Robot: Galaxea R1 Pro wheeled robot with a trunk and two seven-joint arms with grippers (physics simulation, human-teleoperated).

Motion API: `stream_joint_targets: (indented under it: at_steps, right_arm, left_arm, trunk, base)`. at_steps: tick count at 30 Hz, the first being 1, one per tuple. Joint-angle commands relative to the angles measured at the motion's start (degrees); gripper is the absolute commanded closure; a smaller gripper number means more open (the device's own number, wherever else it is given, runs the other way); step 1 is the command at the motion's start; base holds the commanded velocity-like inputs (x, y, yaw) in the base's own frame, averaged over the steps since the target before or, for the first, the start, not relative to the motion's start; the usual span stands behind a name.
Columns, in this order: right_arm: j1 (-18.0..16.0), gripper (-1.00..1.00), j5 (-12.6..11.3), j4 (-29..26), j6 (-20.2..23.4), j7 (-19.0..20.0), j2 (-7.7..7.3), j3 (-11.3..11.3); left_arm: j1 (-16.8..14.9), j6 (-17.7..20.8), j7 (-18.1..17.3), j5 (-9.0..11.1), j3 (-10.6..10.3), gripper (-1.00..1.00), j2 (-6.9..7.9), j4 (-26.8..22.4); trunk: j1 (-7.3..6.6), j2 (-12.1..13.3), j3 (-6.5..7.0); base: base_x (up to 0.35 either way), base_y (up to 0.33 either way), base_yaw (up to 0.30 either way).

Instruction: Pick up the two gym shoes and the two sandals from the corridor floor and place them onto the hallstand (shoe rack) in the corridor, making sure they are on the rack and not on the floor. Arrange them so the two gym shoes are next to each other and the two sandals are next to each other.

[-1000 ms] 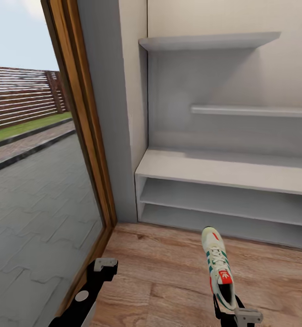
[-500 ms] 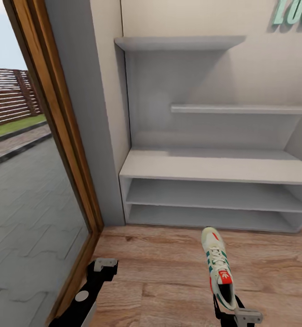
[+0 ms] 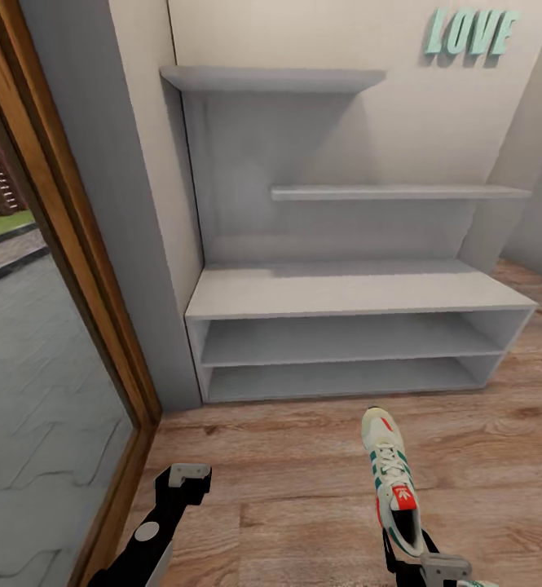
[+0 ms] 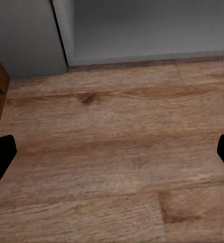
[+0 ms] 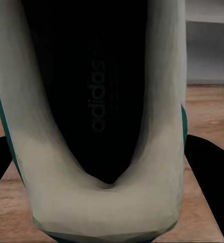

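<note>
I have one gym shoe (image 3: 394,481) at the lower right of the head frame, toe pointing up-frame toward the rack (image 3: 348,291), held by its heel in my right gripper (image 3: 421,548); the right wrist view looks straight into its dark inside (image 5: 99,91) with a black finger (image 5: 208,167) on either side of the heel, so I read that hand as clamped on the shoe. It hangs above the floor (image 3: 303,505), well short of the rack, whose flat top and two tiers sit bare across mid-frame. My worry is the grip: only the heel is pinched, the toe sticks far out, so a fast swing could let it pivot or slip out onto the planks. Reaching forward, the toe could also catch the rack's front edge. My left gripper (image 3: 185,475), lower left, hangs spread apart with nothing in it, near the door frame (image 3: 67,269), which it could clip if I turn carelessly.
</note>
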Motion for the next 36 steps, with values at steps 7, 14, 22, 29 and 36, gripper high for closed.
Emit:
stream_joint_targets:
  at_steps: [7, 14, 22, 29, 36]
  right_arm:
    - [-0.03, 1.0, -0.23, 0.02, -0.15, -0.02, -0.01, 0.14]
    - [-0.03, 1.0, -0.23, 0.02, -0.15, -0.02, -0.01, 0.14]
    - [-0.03, 1.0, -0.23, 0.02, -0.15, -0.02, -0.01, 0.14]
    - [-0.03, 1.0, -0.23, 0.02, -0.15, -0.02, -0.01, 0.14]
    - [-0.03, 1.0, -0.23, 0.01, -0.15, -0.02, -0.01, 0.14]
  left_arm:
    - [-0.03, -0.18, 0.35, 0.1, -0.2, -1.0, 0.03, -0.02]
    - [-0.03, -0.18, 0.34, 0.11, -0.2, -1.0, 0.03, -0.02]
    - [-0.03, -0.18, 0.33, 0.11, -0.2, -1.0, 0.03, -0.02]
    - [-0.03, -0.18, 0.33, 0.09, -0.2, -1.0, 0.03, -0.02]
    - [-0.03, -0.18, 0.33, 0.06, -0.2, -1.0, 0.03, -0.02]
  trunk:
    - [-0.01, -0.02, -0.05]
    - [-0.01, -0.02, -0.05]
    - [-0.01, -0.02, -0.05]
    - [-0.01, -0.02, -0.05]
    - [-0.01, -0.02, -0.05]
  base:
    - [0.028, 0.139, -0.266]
    - [0.004, 0.022, -0.266]
    - [0.0, 0.001, -0.266]
    - [0.0, 0.0, -0.266]
    - [0.0, 0.0, -0.266]
